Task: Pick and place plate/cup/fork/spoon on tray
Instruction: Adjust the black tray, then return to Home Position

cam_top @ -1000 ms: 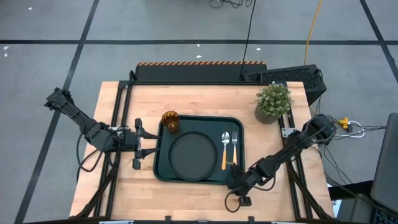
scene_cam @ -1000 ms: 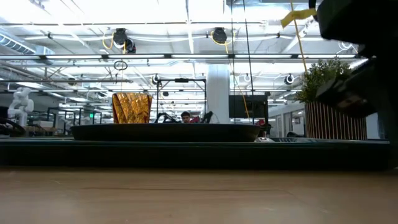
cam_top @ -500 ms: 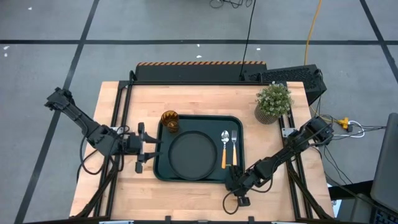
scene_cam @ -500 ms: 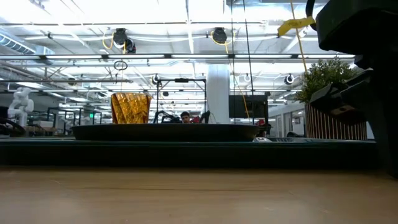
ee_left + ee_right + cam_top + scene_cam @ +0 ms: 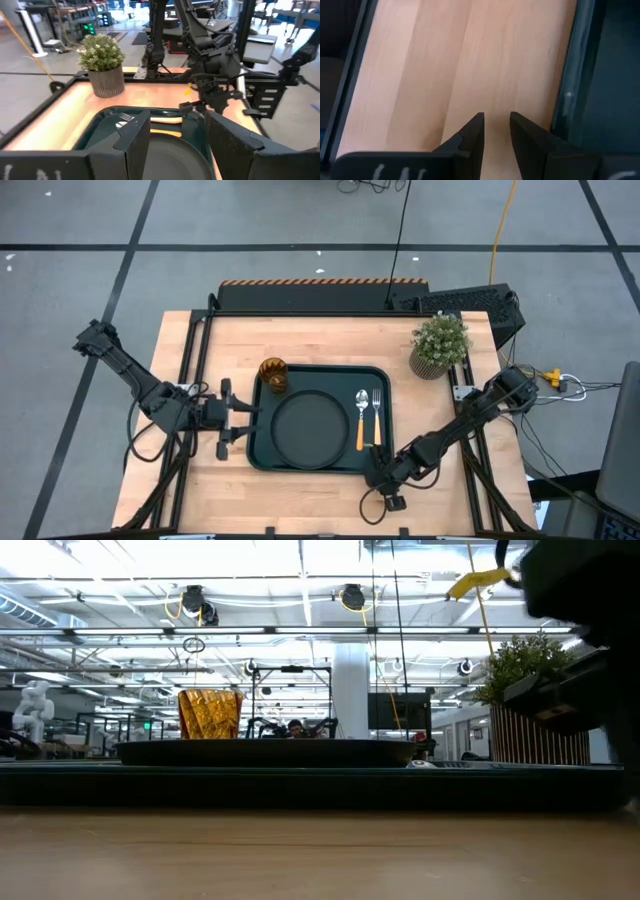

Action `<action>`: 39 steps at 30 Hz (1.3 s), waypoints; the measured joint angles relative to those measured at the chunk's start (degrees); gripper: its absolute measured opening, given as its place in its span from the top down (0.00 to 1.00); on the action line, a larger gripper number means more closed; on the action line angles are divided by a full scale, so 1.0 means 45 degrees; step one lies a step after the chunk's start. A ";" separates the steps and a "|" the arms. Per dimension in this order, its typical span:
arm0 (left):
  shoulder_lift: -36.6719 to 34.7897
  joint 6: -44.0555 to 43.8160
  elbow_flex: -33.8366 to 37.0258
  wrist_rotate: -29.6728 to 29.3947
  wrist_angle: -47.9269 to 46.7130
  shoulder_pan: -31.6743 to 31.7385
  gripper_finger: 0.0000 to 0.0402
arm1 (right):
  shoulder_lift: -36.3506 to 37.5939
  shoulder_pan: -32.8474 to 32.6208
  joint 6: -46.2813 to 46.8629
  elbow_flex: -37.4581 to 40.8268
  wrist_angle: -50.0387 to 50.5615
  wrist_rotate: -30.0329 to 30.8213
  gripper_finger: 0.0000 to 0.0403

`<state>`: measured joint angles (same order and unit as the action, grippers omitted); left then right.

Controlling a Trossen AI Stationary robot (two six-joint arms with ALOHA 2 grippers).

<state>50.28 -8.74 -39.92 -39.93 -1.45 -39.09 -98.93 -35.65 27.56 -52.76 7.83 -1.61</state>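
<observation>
Since the plate [image 5: 311, 431], cup [image 5: 273, 374], fork [image 5: 377, 416] and spoon [image 5: 362, 420] all sit on the tray [image 5: 262, 452], I judge placing finished; left gripper [image 5: 227, 416] fingers spread beside the tray, right gripper [image 5: 372, 476] nearly closed, empty; next, park both.

Dark green tray [image 5: 385, 380] sits mid-table, rounded corners, raised rim. The round dark plate [image 5: 312, 430] lies flat inside it, filling the middle. At 11 o'clock from the plate, the amber cup [image 5: 274, 375] stands upright. At 3 o'clock, spoon [image 5: 362, 418] and fork [image 5: 377, 416] lie side by side, orange handles toward the near edge.
</observation>
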 joint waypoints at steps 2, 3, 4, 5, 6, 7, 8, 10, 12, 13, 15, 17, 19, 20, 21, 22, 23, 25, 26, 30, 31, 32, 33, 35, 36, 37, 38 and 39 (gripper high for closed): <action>0.0000 0.0241 0.0000 -0.0335 0.0003 -0.0015 0.52 | 0.0349 -0.0028 -0.0078 0.0040 0.0133 -0.0012 0.79; 0.0000 0.0411 0.0000 -0.0503 0.0017 -0.0015 0.52 | 0.0629 -0.0035 -0.0091 0.0038 0.0112 -0.0003 0.79; 0.0000 0.0625 0.0000 -0.0568 0.0053 -0.0014 0.52 | 0.1014 -0.0029 -0.0122 0.0035 0.0159 0.0003 0.79; 0.0000 0.0927 0.0000 -0.0561 0.0218 -0.0016 0.52 | 0.1450 -0.0020 -0.0190 0.0035 0.0227 0.0019 0.79; 0.0000 0.1298 0.0000 -0.0426 0.0496 -0.0041 0.52 | 0.1937 0.0009 -0.0226 0.0030 0.0269 0.0025 0.79; 0.0000 0.1778 0.0069 -0.0287 0.1031 -0.0120 0.52 | 0.2488 0.0086 -0.0348 0.0015 0.0425 0.0128 0.79; -0.0007 0.2347 0.0267 -0.0086 0.1930 -0.0217 0.52 | 0.3070 0.0116 -0.0468 0.0011 0.0738 0.0355 0.79; -0.0087 0.3600 0.0854 0.0145 0.3807 -0.0441 0.52 | 0.4412 0.0206 -0.0768 0.0011 0.1689 0.1020 0.79; -0.0372 0.4435 0.1486 0.0113 0.4918 -0.0594 0.52 | 0.5809 0.0246 -0.1177 0.0008 0.2621 0.2151 0.79; -0.0605 0.4565 0.1758 -0.0014 0.5160 -0.0617 0.52 | 0.6518 0.0244 -0.1422 0.0008 0.3139 0.2719 0.79; -0.1185 0.4410 0.2319 -0.0631 0.5173 -0.0627 0.52 | 0.7792 0.0246 -0.2008 0.0165 0.3677 0.3785 0.79; -0.1836 0.3987 0.2958 -0.1285 0.5124 -0.0619 0.52 | 0.9127 0.0270 -0.2543 0.0668 0.3727 0.4555 0.79; -0.2595 0.3791 0.3642 -0.1631 0.5122 -0.0617 0.52 | 1.0387 0.0411 -0.2815 0.1464 0.3518 0.5044 0.79; -0.2973 0.3674 0.3974 -0.1703 0.5151 -0.0617 0.52 | 1.1041 0.0528 -0.2867 0.2022 0.3308 0.5068 0.79; -0.3409 0.3553 0.4346 -0.1740 0.5163 -0.0617 0.52 | 1.1665 0.0664 -0.2918 0.2654 0.3033 0.5052 0.79; -0.3800 0.3454 0.4712 -0.1806 0.5230 -0.0617 0.52 | 1.2293 0.0816 -0.2943 0.3357 0.2675 0.5022 0.79; -0.4162 0.3373 0.5070 -0.1816 0.5356 -0.0617 0.52 | 1.2906 0.0988 -0.2950 0.4078 0.2175 0.5003 0.79; -0.4871 0.3345 0.5705 -0.2073 0.5725 -0.0529 0.52 | 1.4104 0.1420 -0.3050 0.5407 0.1164 0.4724 0.79; -0.5167 0.3387 0.5943 -0.2461 0.5791 -0.0431 0.52 | 1.4630 0.1668 -0.3145 0.6013 0.0678 0.4580 0.79; -0.5856 0.3718 0.6627 -0.5314 0.5706 0.0067 0.52 | 1.6260 0.2811 -0.3418 0.8119 -0.1285 0.3507 0.79; -0.5931 0.3675 0.6728 -0.5606 0.5588 0.0227 0.52 | 1.6554 0.3076 -0.3421 0.8535 -0.1622 0.3151 0.79; -0.5987 0.3681 0.6765 -0.5351 0.5502 0.0353 0.52 | 1.6773 0.3309 -0.3413 0.8890 -0.1910 0.2801 0.79; -0.6058 0.3701 0.6774 -0.4501 0.5430 0.0460 0.52 | 1.6962 0.3537 -0.3390 0.9182 -0.2116 0.2501 0.79; -0.6114 0.3710 0.6756 -0.2482 0.5290 0.0672 0.52 | 1.7225 0.3936 -0.3387 0.9573 -0.2229 0.2017 0.79; -0.6105 0.3694 0.6756 -0.1667 0.5218 0.0765 0.52 | 1.7283 0.4110 -0.3389 0.9710 -0.2262 0.1943 0.79; -0.6105 0.3658 0.6756 -0.1156 0.5053 0.0869 0.52 | 1.7334 0.4275 -0.3421 0.9851 -0.2286 0.1845 0.79; -0.6110 0.3533 0.6756 -0.0913 0.4832 0.0959 0.52 | 1.7380 0.4445 -0.3472 0.9994 -0.2285 0.1662 0.79; -0.6115 0.3374 0.6751 -0.0804 0.4519 0.1058 0.52 | 1.7384 0.4588 -0.3530 1.0123 -0.2360 0.1611 0.79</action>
<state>22.76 6.44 -9.54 -43.54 18.88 -34.33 -20.70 -15.01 11.67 -7.20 -2.79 5.64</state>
